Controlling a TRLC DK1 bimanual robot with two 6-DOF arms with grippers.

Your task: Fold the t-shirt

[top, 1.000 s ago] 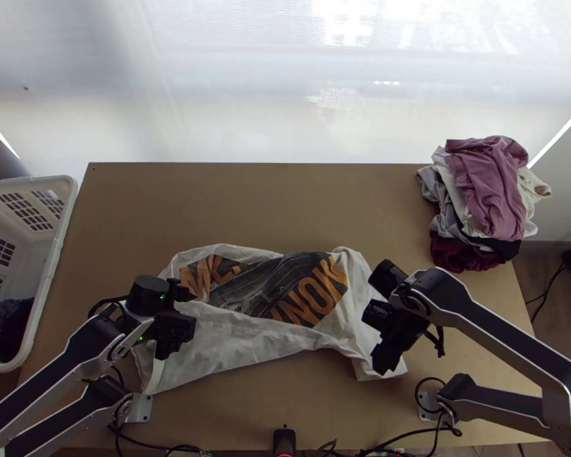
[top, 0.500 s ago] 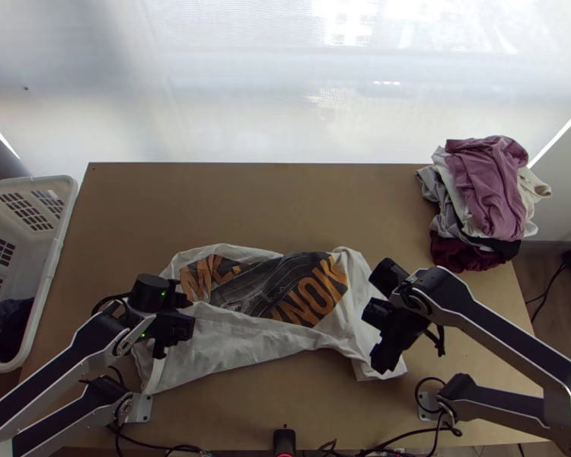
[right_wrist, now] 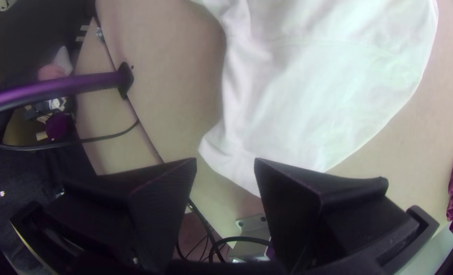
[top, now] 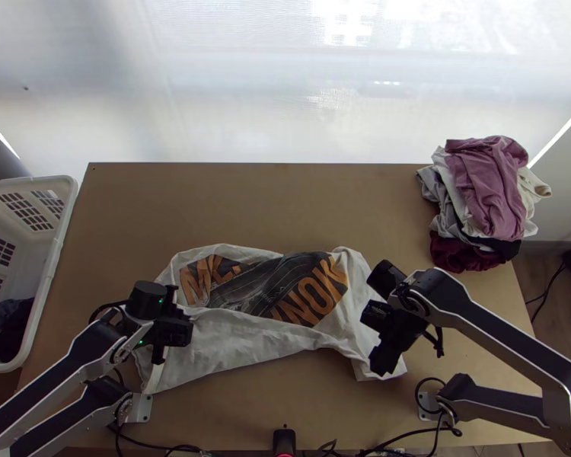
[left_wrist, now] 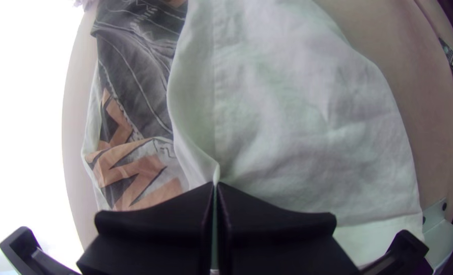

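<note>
Where the near edge of the light wooden table (top: 323, 404) gives way to bare wood, the white t-shirt with a dark and orange print (top: 244, 343) begins, lying on the near half of the table between the two arms. Its plain near part appears turned over toward the printed face; lie is uneven, creased, not a finished fold. At the nearer right end, a loose corner hangs out toward the right arm's base; the right gripper (right_wrist: 225, 163) is over it with fingers parted, holding nothing. The left gripper (left_wrist: 216, 186) is clenched on a pinched ridge of white fabric at the left end, beside the print. Long axis runs left to right, roughly along the table's near edge; collar direction cannot be told. Handling, by judgement: light, limp jersey, not fragile or notably slippery, prone to bunch and drag its under layer. Best hold is probably on the doubled outer corners, both ends lifted together; a single-ended pull would likely skew it. Farther off, past the shirt's far edge, a stack of mauve, grey, white and maroon garments (top: 487, 190) sits at the table's far right; a white plastic laundry basket (top: 66, 202) stands off the left side.
</note>
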